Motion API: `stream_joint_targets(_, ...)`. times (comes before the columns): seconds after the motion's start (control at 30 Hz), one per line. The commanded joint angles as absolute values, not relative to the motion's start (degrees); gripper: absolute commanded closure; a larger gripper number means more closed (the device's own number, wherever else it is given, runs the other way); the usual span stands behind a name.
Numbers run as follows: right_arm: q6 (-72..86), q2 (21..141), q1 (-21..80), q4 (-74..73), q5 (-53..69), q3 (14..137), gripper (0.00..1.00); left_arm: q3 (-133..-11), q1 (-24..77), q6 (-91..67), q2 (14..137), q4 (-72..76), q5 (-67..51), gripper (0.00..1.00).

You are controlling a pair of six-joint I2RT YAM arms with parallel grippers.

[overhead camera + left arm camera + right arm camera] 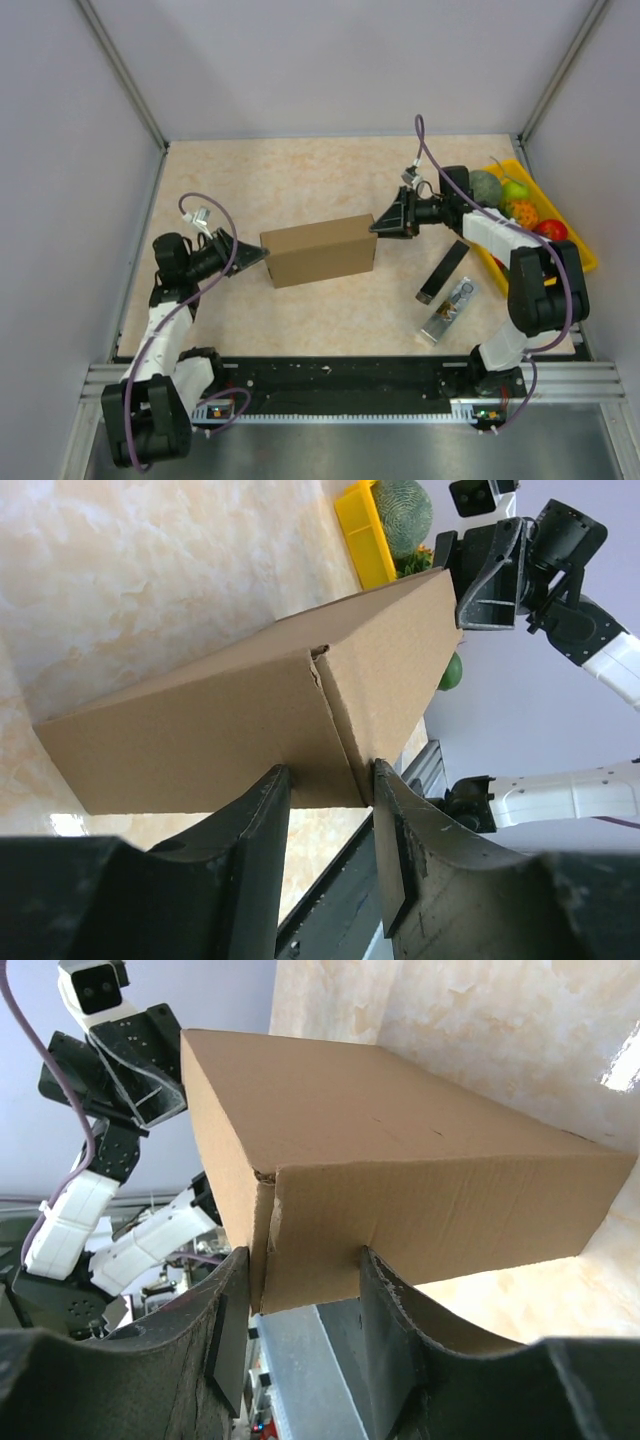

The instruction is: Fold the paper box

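The paper box [320, 250] is a closed brown cardboard block lying in the middle of the table, with an arm at each end. My left gripper [255, 253] is at its left end. In the left wrist view its fingers [327, 775] close on the box's [200, 730] near corner, touching cardboard on both sides. My right gripper [383, 222] is at the near right corner. In the right wrist view it [305, 1260] pinches the box's [400, 1170] corner, where two flap edges meet.
A yellow tray [578, 245] with several fruits stands at the right wall behind the right arm. A black bar [443, 272] and a silver tool [450, 310] lie on the table to the right of the box. The metal rail [350, 385] runs along the near edge.
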State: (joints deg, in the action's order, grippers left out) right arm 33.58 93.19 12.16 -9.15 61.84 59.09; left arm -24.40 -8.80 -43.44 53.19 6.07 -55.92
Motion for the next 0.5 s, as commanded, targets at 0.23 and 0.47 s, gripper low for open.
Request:
stream_joint_targets(0.23,26.57,88.52,14.85,-9.65,49.76,52.56,0.81,-21.26,-8.53,-31.14,54.33,-6.74,-44.32,0.84)
stream_joint_targets(0.47,26.81,76.12,18.81,-12.13,42.02,42.57,0.79,-14.61,-7.47,-42.44,40.18,-9.93,-45.09,0.69)
